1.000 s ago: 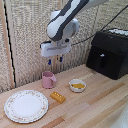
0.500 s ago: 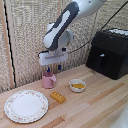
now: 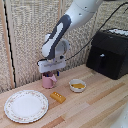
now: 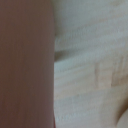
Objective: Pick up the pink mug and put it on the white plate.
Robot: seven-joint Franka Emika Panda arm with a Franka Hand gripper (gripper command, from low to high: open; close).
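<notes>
The pink mug (image 3: 48,82) stands upright on the wooden table, behind the white platter (image 3: 26,106) and apart from it. My gripper (image 3: 50,75) hangs straight down onto the mug's top. Its dark fingertips (image 3: 57,74) stand apart at the rim, so it looks open. The rim itself is hidden by the hand. In the wrist view the mug's pink wall (image 4: 25,65) is blurred and very close, with bare table wood (image 4: 90,70) beside it. The platter lies empty near the front edge on the exterior view's left.
A small white bowl with yellow contents (image 3: 77,85) sits to the exterior view's right of the mug. A yellow block (image 3: 58,97) lies between the bowl and the platter. A black box (image 3: 110,52) stands at the back right. A woven screen (image 3: 25,40) stands behind the table.
The arm has come down, from above the mug to level with its top. The mug, platter and bowl have not moved.
</notes>
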